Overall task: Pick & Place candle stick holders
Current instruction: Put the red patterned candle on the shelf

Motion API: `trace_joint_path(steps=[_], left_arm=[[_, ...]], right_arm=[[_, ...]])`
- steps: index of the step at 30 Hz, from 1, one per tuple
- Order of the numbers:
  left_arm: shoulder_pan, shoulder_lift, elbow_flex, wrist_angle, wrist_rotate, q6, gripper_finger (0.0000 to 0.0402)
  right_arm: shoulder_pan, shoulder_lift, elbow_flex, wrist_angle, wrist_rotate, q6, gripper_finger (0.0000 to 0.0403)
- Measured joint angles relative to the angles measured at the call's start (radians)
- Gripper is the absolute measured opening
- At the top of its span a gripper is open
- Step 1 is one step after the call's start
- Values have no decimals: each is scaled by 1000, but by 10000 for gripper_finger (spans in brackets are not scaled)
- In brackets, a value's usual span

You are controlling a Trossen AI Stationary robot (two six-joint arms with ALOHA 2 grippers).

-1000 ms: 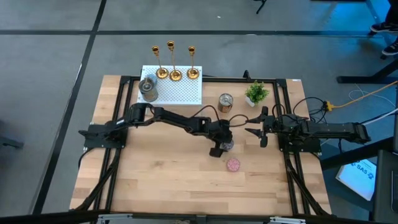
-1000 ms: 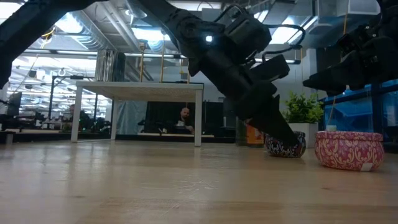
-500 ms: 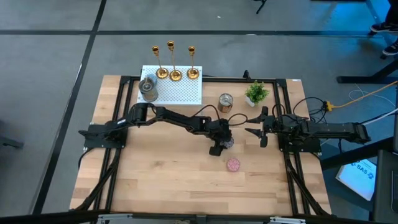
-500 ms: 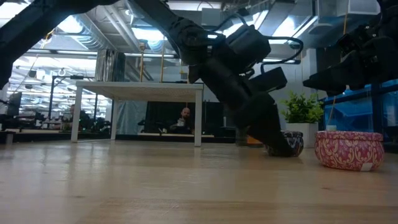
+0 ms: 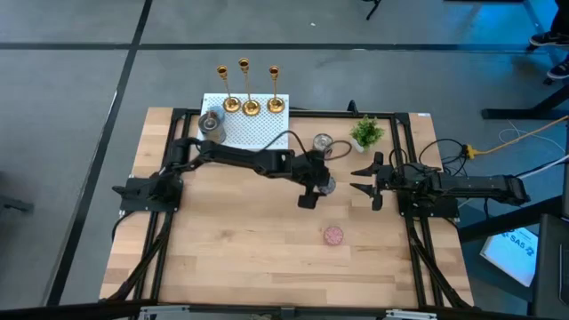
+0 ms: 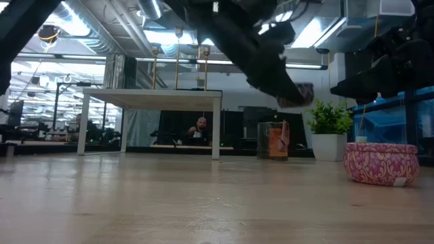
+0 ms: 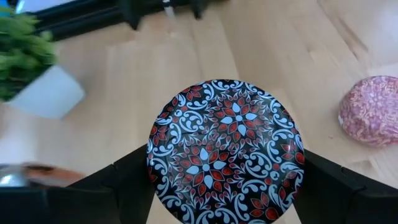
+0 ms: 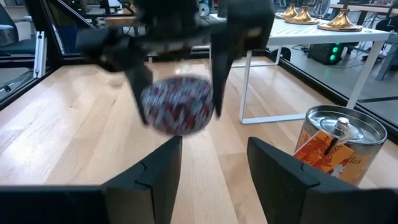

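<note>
A round tin with a black, white and red floral lid is clamped between the two dark fingers of the left end effector, and it is held clear of the light wooden bench, as seen in the low view, where the tin hangs above the surface. The left arm is stretched across the middle of the bench. The right end effector is held near the right side of the bench with its fingers spread apart and nothing between them. The three shiny gold metal candle stick holders, each a thin stem on a round flared base, are stood upright in a row at the far edge of a white perforated platform at the back of the bench. A silver and copper tin and a small green plant in a white pot are placed behind the two end effectors. A pink speckled round tin is set on the bench nearer the front, apart from both arms.
</note>
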Motion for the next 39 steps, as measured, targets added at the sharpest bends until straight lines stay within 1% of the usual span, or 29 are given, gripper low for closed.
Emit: trace_joint_path(steps=[7,10,14,21,24,28,32,36,39], left_arm=[[39,-95,-6,-83,-3,-2,290],[44,-144,-40,-81,-46,0,290],[47,-235,-117,-64,-105,0,290],[69,-428,-304,2,-196,-47,290],[91,-509,-367,-6,-245,-79,290],[119,-592,-422,-53,-316,-138,290],[145,-629,-450,-85,-384,-207,290],[179,-622,-471,-93,-445,-276,290],[216,-601,-480,-97,-463,-313,290]], right_arm=[[0,0,0,0,0,0,185],[0,0,0,0,0,0,185],[0,0,0,0,0,0,185],[0,0,0,0,0,0,185],[0,0,0,0,0,0,185],[0,0,0,0,0,0,185],[0,0,0,0,0,0,185],[0,0,0,0,0,0,185],[0,0,0,0,0,0,185]])
